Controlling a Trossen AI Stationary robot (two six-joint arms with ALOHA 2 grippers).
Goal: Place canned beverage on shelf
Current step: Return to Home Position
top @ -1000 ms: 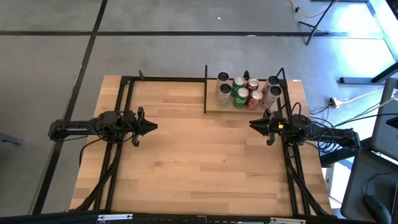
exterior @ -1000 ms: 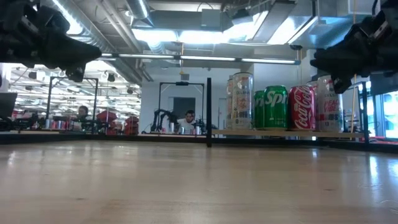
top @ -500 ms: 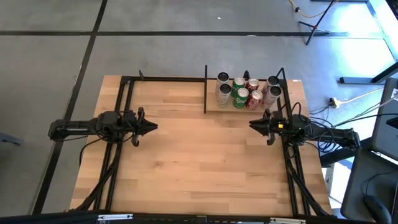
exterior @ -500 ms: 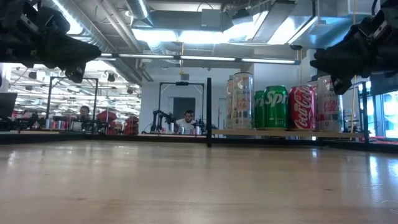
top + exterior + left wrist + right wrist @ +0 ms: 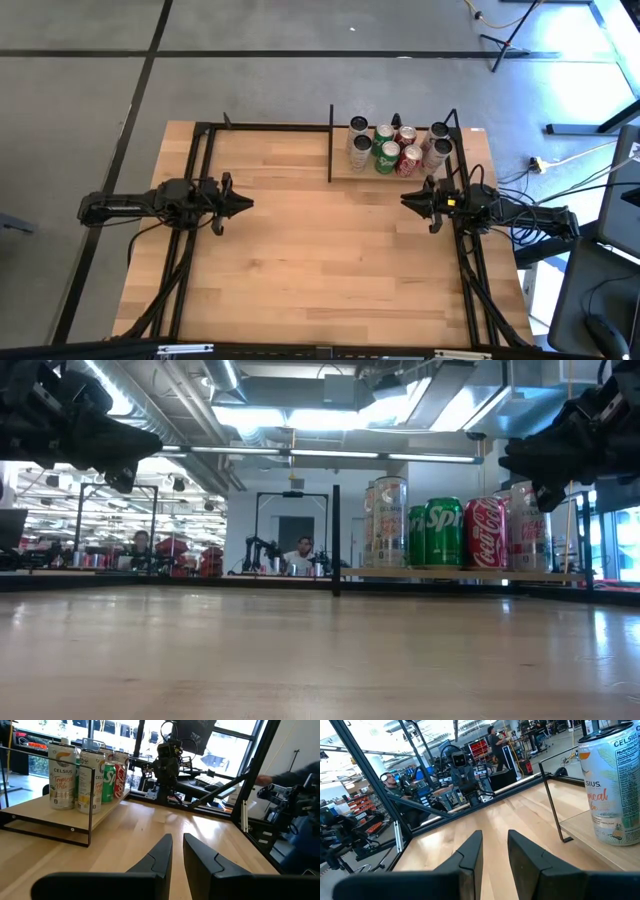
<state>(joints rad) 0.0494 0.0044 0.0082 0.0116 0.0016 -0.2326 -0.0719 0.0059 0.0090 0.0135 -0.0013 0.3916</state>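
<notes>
Cans (image 5: 386,147) stand in pairs on the shelf (image 5: 342,165) at the far right part of the table (image 5: 320,270). The two white and yellow cans (image 5: 361,148) are at its left end, one behind the other, then come a green pair, a red pair and a pale pair. All are upright and none is in a claw, so the placing looks finished and the step in hand is the retreat to rest. The right gripper (image 5: 405,199) hangs above the table just in front of the shelf's near edge, toward its right end, pointing at the middle of the table. Its fingers are drawn nearly together with a slim gap and hold nothing. The left gripper (image 5: 248,204) mirrors it well apart on the other side, likewise nearly closed and empty (the low view shows both raised clear of the wood). Judging by that symmetry, both arms seem at or very near their resting pose, so little travel should be needed. To do it well, I would make any last motion of the right arm slow and directed away from the shelf. The thin black frame (image 5: 330,150) and the nearest cans sit close to its wrist, and a sideways sweep could clip a bar and shake the rows out of line. Height should be held rather than dropped, the fingers left as they are, and both arms settled level and square before the run is called done
</notes>
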